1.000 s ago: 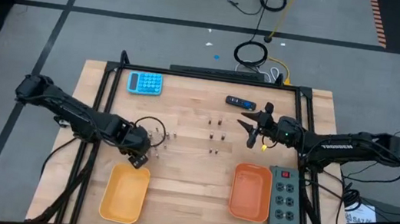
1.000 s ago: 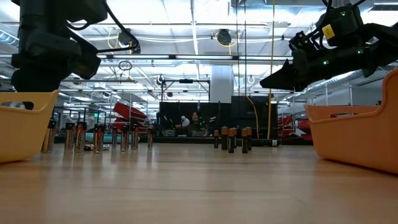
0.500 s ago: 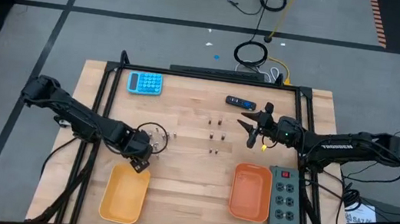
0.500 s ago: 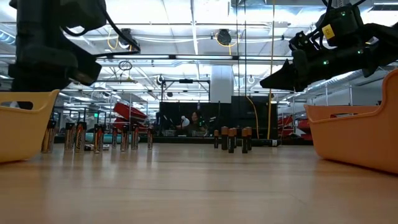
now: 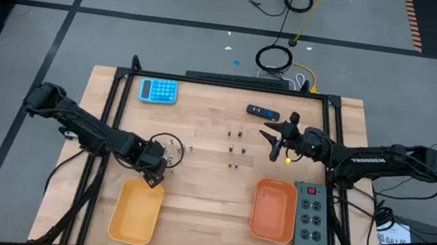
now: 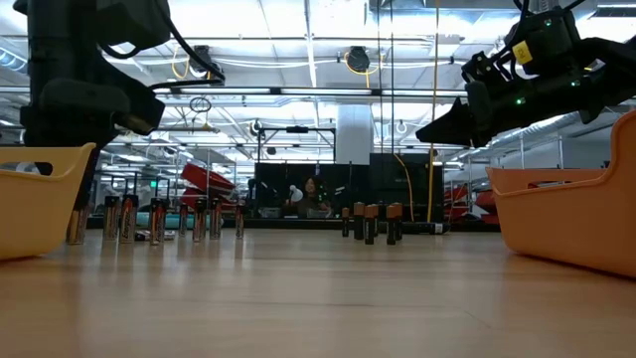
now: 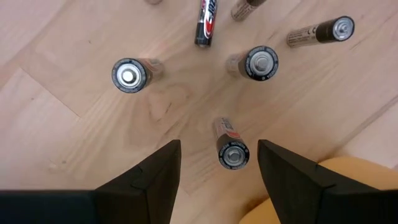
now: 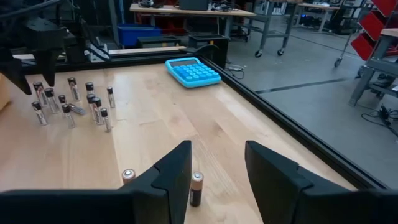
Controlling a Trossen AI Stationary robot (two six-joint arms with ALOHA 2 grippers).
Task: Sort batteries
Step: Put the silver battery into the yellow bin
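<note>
Hovering over the silvery batteries (image 5: 174, 149), your left gripper (image 7: 219, 163) has its fingers spread wide, one upright cell (image 7: 232, 154) standing between them, untouched, right by the yellow tray (image 5: 136, 212). Your right gripper (image 5: 269, 134) waits near the darker batteries (image 5: 235, 147), fingers apart and holding nothing.

Bright, even overhead lighting throughout; ceiling strip lights (image 6: 298, 45) glare above the table (image 6: 318, 298), whose near boards blur, shadows staying faint.
</note>
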